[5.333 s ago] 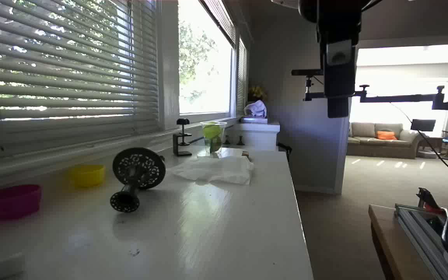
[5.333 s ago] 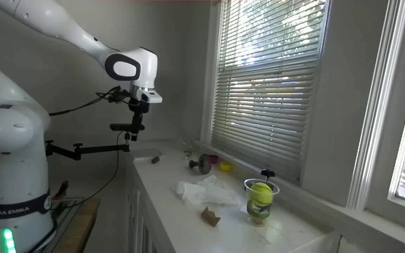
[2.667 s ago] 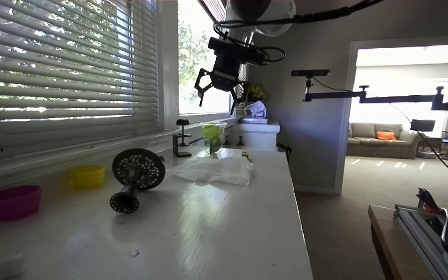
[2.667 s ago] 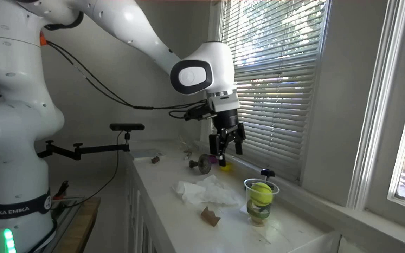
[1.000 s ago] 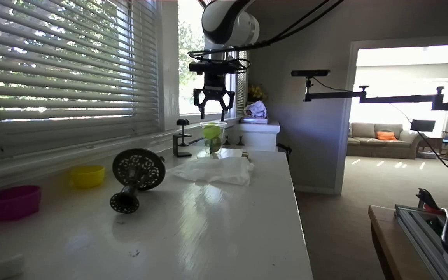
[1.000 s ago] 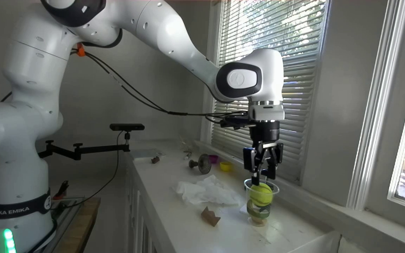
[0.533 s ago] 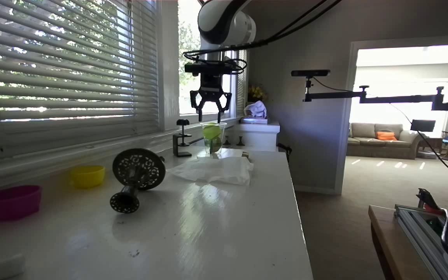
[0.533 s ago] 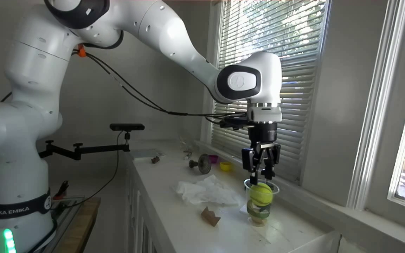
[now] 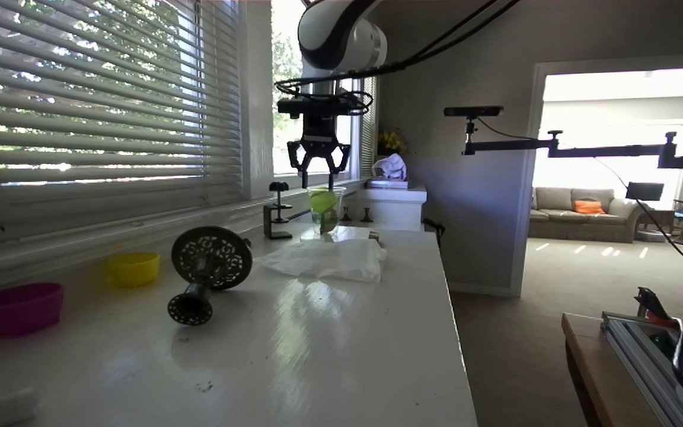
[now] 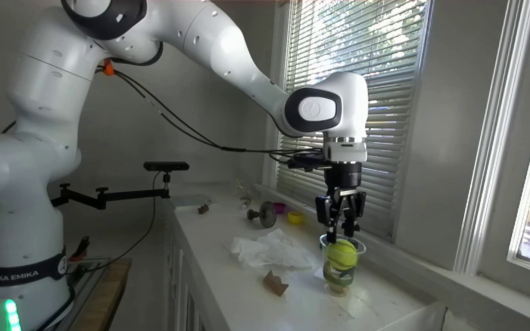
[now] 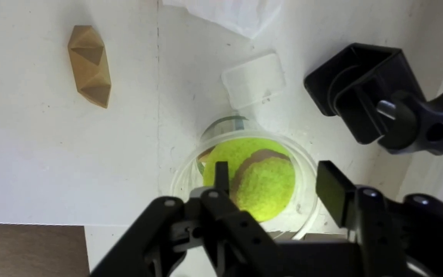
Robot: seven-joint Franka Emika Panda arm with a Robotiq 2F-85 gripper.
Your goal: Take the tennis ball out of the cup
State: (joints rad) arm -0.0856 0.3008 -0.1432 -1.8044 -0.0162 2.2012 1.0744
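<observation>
The yellow-green tennis ball (image 10: 342,254) sits high inside the clear, upright cup (image 10: 364,249), with something brownish below it. Straight above the cup, my gripper (image 10: 341,232) points down, its jaws apart and part way narrowed. In the wrist view the left fingertip covers some of the ball (image 11: 269,188), while the right fingertip stands over or just beyond the rim of the cup (image 11: 182,169). Between the ball and that right finger is a gap, so nothing is held. Whether the tips of the gripper (image 9: 318,186) dip below the rim, I cannot tell.
Close beside the cup stands a black clamp (image 11: 379,96), near the window wall. Crumpled white paper (image 10: 269,250) and a brown folded piece (image 10: 275,283) lie near it. Farther along are a dark metal stand (image 9: 223,261), a yellow bowl (image 9: 133,270) and a magenta bowl (image 9: 21,308).
Over the last seconds my arm has swung across to the cup. Within the last second the gripper has shifted slightly and lowered a little, and its fingers have drawn closer together. Ball and cup have stayed put.
</observation>
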